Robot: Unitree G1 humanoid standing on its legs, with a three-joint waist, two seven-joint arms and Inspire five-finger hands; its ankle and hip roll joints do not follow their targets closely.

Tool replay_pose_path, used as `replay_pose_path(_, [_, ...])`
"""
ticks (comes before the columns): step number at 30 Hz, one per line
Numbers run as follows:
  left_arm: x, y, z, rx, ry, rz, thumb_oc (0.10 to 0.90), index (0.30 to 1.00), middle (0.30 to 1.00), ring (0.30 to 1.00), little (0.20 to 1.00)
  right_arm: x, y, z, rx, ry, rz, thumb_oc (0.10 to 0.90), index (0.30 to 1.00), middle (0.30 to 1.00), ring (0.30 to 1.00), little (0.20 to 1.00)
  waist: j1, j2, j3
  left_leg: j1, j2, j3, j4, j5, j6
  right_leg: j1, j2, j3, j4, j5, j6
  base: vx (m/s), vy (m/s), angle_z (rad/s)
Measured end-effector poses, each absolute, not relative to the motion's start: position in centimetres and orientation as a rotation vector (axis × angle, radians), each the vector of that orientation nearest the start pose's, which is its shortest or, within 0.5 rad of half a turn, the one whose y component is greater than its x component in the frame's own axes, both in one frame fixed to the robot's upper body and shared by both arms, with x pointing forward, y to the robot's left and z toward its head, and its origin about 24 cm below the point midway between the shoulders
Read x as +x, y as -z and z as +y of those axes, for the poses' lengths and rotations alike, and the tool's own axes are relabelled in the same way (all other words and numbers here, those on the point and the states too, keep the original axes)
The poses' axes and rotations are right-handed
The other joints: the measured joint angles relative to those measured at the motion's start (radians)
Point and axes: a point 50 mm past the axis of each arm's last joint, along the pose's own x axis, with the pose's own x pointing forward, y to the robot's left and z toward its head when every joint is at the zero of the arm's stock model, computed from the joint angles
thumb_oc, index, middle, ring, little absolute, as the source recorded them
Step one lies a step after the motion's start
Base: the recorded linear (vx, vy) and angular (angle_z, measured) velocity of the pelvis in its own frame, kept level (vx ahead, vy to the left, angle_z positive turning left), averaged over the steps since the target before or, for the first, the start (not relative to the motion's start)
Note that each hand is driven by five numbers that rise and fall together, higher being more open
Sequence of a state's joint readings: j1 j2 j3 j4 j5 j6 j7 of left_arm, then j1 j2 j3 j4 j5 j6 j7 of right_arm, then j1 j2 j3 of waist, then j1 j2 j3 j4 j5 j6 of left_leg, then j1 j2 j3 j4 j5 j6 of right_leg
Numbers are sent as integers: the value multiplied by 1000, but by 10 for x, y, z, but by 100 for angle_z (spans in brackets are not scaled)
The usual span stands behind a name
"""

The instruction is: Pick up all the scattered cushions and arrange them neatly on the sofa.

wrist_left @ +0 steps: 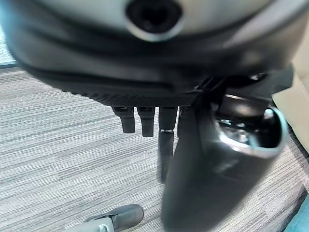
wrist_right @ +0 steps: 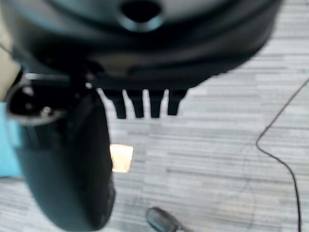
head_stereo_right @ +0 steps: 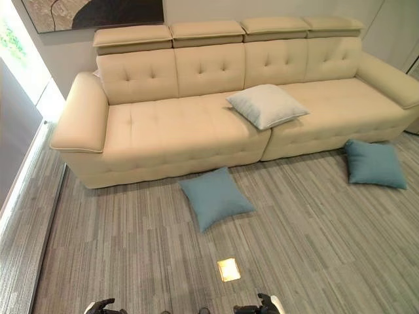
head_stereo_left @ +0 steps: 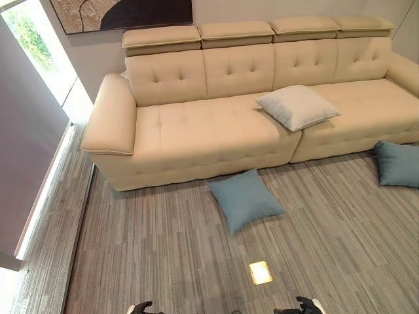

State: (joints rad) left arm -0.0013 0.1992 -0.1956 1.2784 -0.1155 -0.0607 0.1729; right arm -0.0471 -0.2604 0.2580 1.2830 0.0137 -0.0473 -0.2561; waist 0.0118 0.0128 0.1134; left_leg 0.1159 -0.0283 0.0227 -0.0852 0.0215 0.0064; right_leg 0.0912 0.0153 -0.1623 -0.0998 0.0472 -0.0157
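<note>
Left eye view: square teal fabric cushion [head_stereo_left: 245, 199] lies flat on grey striped carpet [head_stereo_left: 163, 255] before cream tufted leather sofa [head_stereo_left: 196, 131]; second teal cushion [head_stereo_left: 398, 163] near the sofa's right end; pale grey cushion [head_stereo_left: 297, 106] on the seat. Judged soft, light; best pinched at a corner. Left wrist view: left hand [wrist_left: 159, 125] relaxed, empty. Right wrist view: right hand [wrist_right: 145, 104] likewise.

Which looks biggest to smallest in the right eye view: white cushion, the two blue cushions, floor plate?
1. Middle blue cushion
2. Right blue cushion
3. White cushion on the sofa, nearly alike
4. Floor plate
</note>
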Motion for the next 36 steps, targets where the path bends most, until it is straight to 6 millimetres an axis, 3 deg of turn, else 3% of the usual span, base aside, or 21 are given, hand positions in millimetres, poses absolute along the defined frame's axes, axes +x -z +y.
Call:
replay_pose_path(22, [87,164,222,351,-142,1194,800,900,900,900,900,99,155,-246,-538,171,1156,800,900,900,900,900,-3,4,8,-2,7,-7,-2,4,-7,0,8,-1,0,-3,-3,-4,-33,1])
replay_pose_path(25, [93,163,222,354,-143,1179,800,900,900,900,900,103,154,-247,-541,175,1144,800,900,900,900,900,-7,0,31,-26,10,-20,12,5,-14,-3,12,-11,2,-12,-5,-50,-77,13])
replay_pose_path(30, [114,158,224,365,-150,1126,800,900,900,900,900,109,153,-247,-541,181,1130,800,900,900,900,900,-3,-20,66,-114,9,-40,121,-7,-36,-30,12,-26,6,-14,-22,-28,-79,19])
replay_pose_path(34, [128,152,231,372,-168,1090,800,900,900,900,900,121,150,-246,-536,189,1099,800,900,900,900,900,-1,-70,115,-207,-5,-30,324,-19,-71,-16,-11,-25,2,-11,-68,39,-37,0])
replay_pose_path(36, [136,149,231,359,-177,1073,800,900,900,900,900,125,148,-247,-542,201,1084,800,900,900,900,900,-2,-74,126,-250,-3,-29,410,-34,-69,-6,-12,-26,0,-16,-75,128,38,0])
